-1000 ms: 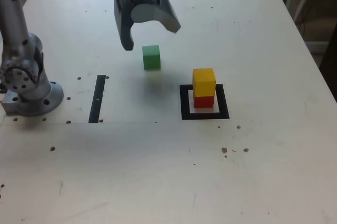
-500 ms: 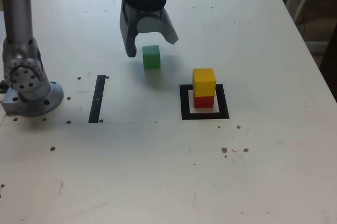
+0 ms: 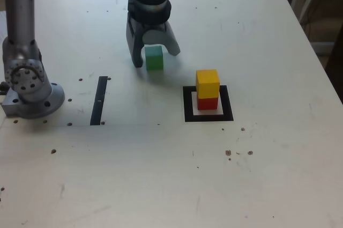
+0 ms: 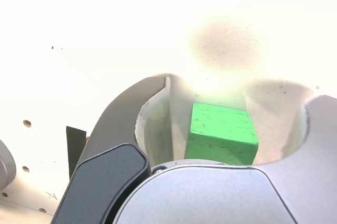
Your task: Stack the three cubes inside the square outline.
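The gripper is seen lowered over the green cube on the white table, its jaws spread wide on either side of the block with gaps visible in the wrist view. The yellow cube is stacked on the red cube inside the square outline, to the exterior view's right of the green cube. A straight black tape strip is laid well apart, toward the arm's base.
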Motion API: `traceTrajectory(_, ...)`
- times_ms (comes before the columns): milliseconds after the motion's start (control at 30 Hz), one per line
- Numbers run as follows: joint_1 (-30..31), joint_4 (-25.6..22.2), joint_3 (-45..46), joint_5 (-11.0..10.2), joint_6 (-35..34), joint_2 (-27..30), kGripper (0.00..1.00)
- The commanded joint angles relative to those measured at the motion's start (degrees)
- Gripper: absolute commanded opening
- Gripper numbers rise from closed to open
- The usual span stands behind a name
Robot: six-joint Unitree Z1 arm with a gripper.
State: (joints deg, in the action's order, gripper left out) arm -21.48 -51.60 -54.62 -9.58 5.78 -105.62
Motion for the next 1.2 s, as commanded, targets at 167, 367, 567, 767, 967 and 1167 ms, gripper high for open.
traceTrajectory(167,0.0,0.0,-1.1,2.3,1.8,-0.3,0.56)
traceTrajectory(367,0.2,-0.1,-1.4,3.9,3.1,0.0,0.49)
traceTrajectory(567,0.2,-0.2,-1.8,4.5,3.6,0.0,0.36)
traceTrajectory(767,0.2,-0.9,-2.4,5.4,4.2,0.0,0.28)
traceTrajectory(967,0.6,-2.7,-3.4,6.9,4.7,0.6,0.28)
traceTrajectory(1167,3.7,-9.7,-9.7,6.7,3.8,2.5,0.28)
